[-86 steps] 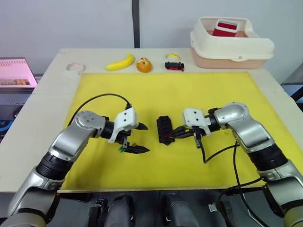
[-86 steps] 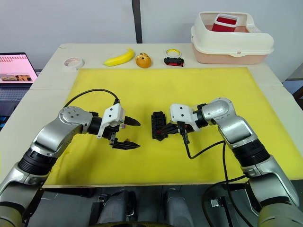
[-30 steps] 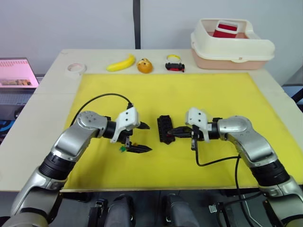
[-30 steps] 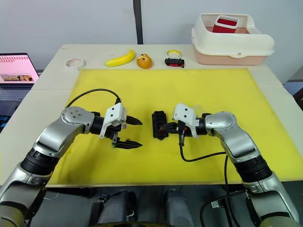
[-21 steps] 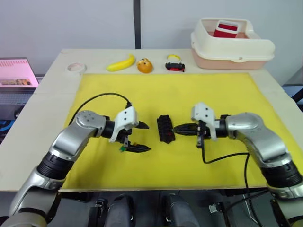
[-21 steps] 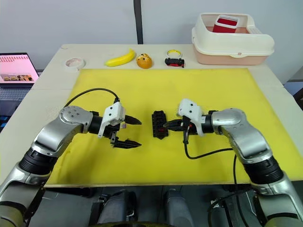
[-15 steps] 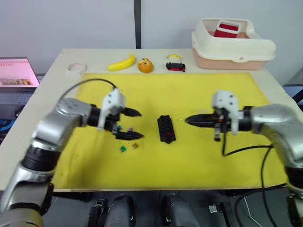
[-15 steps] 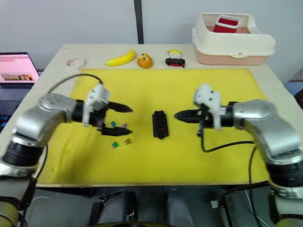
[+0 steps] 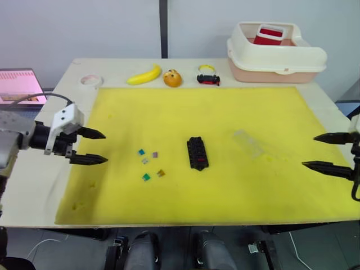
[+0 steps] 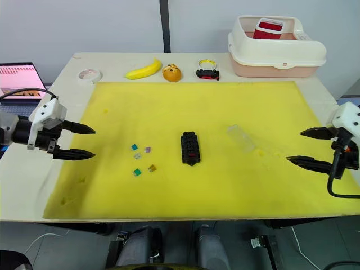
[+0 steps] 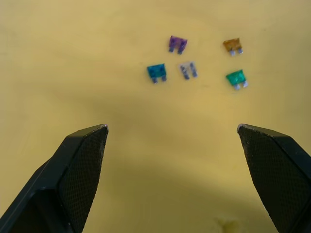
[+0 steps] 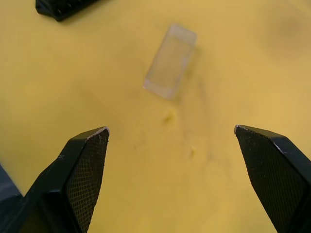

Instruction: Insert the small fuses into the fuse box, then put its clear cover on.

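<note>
1. The left gripper [image 10: 76, 141] and right gripper [image 10: 306, 147] are both hanging spread wide, holding nothing.
2. The black slotted rectangular fuse box [image 10: 189, 148] is lying mid-mat; five small coloured plastic fuses [image 11: 188, 69] are showing clearly in the left wrist view, the clear rectangular plastic cover [image 12: 170, 61] in the right.
3. Both arms are now pulled back to the yellow mat's [image 10: 197, 107] edges, away from the box.
</note>
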`<state>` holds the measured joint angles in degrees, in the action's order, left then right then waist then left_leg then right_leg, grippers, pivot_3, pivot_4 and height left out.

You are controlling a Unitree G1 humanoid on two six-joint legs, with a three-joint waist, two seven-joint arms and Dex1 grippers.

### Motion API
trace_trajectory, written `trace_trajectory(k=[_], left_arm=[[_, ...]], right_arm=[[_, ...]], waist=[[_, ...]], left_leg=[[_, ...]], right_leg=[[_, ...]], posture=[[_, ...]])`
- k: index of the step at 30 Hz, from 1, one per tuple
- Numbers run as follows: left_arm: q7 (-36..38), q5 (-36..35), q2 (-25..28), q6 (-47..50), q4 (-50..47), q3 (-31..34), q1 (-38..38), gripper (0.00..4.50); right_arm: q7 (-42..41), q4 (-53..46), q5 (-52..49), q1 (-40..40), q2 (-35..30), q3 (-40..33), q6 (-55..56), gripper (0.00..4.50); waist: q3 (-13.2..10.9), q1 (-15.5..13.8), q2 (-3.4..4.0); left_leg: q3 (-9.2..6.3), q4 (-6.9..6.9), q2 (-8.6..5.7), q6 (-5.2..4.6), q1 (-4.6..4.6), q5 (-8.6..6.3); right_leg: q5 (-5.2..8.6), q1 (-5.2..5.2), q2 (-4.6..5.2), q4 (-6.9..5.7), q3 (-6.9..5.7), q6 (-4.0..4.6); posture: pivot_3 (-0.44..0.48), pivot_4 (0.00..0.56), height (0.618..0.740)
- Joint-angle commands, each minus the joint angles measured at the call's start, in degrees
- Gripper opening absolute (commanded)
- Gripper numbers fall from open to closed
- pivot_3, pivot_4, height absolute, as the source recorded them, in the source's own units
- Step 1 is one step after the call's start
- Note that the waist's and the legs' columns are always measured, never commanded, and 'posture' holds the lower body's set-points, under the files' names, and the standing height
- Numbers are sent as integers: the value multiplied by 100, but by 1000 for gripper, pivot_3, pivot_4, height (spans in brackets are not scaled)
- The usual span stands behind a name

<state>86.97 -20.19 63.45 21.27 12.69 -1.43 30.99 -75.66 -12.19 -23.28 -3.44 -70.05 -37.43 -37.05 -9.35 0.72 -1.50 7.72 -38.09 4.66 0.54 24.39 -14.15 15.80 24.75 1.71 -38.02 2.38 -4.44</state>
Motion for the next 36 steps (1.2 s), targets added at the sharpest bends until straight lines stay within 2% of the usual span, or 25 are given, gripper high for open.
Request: trace_trajectory(k=[1,7,11,15,20,30,36], left_arm=[[18,20,-158,-133,-119,4,7,4500],[-13,134,-691,-34,91,-230,264,4500],[198,11,-1145,652,519,-522,684,4500],[387,11,-1320,1115,831,-695,922,4500],[243,128,-1773,1665,1788,-781,1467,4500],[541,397,-2029,2078,2832,-1040,1898,4500],[553,341,-2115,2203,3109,-1232,1969,4500]], right_arm=[[173,-205,-178,359,-73,89,67,4433],[658,-843,-843,1318,104,897,-358,4433],[1245,-1583,-1749,2540,453,1727,-1103,4433],[1664,-2014,-2262,3172,680,2158,-1537,4433],[2019,-2413,-2872,3585,876,2449,-1894,4433],[2403,-2705,-3307,3680,860,2640,-2065,4433],[2491,-2724,-3373,3668,823,2681,-2060,4433]], waist=[[0,4,1],[0,5,1],[0,4,1],[-1,-4,0],[-1,-16,0],[0,7,-1],[0,3,-1]], left_leg=[[0,0,0,0,0,0],[1,0,1,0,1,0],[-3,-1,1,0,3,0],[-3,0,1,-3,17,-1],[-3,-7,0,-3,20,-1],[-5,-6,1,-7,22,-4],[-6,-6,1,-7,22,-4]], right_leg=[[0,0,0,0,0,0],[-1,3,-2,-3,1,-1],[-1,8,-3,-7,3,-1],[-5,20,-3,-6,4,-8],[-2,20,-1,-7,3,-2],[-9,23,-3,-10,4,-14],[-5,23,-1,-9,4,-7]], posture=[[0,150,739],[0,150,739],[0,150,739],[0,150,739],[0,150,739],[0,150,739],[0,150,739]])
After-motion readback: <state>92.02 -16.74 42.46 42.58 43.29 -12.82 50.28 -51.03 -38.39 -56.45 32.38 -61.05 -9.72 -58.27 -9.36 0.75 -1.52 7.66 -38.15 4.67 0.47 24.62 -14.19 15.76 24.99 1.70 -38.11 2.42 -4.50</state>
